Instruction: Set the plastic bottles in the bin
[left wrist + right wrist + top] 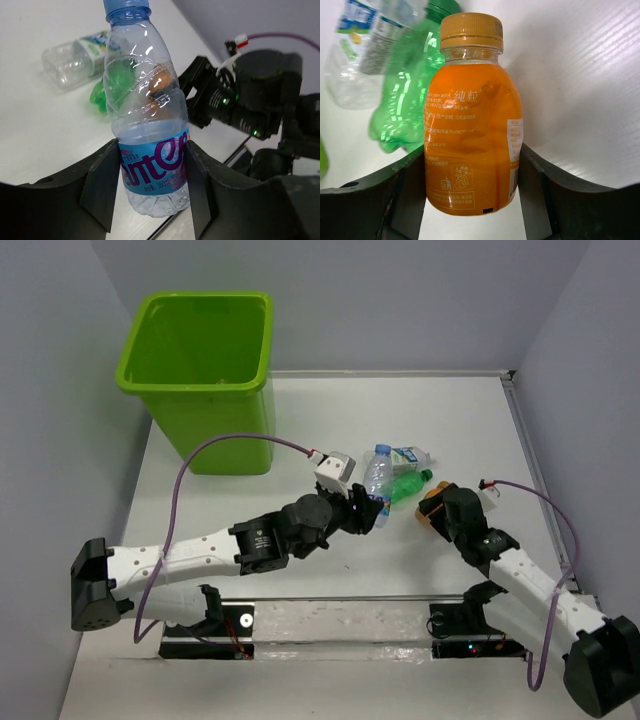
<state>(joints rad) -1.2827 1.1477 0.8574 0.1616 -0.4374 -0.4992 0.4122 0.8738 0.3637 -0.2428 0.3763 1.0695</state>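
The one bin point(228, 430) is big and bright green. It is smooth plastic with a square mouth and a rolled rim, and it gets narrower toward the bottom. It stands at the far left of the white table point(230, 505), well apart from the bottles. I count four bottles, all small, close together near the middle of the table. One blue-cap bottle point(150, 125) is clear, thin and crinkly, with a blue label and purple letters low on it. The left gripper point(152, 182) holds it by that label, with a black finger pressed on each side. One orange bottle point(470, 135) is smooth with round shoulders. It has an orange ridged cap and small white writing. The right gripper point(472, 187) holds it near its bottom, squeezed between both black fingers. One green bottle point(408, 487) is see-through and bumpy, and it lies between the two held bottles. One clear bottle point(410, 455) with a green and white label lies on its side just behind the green one.
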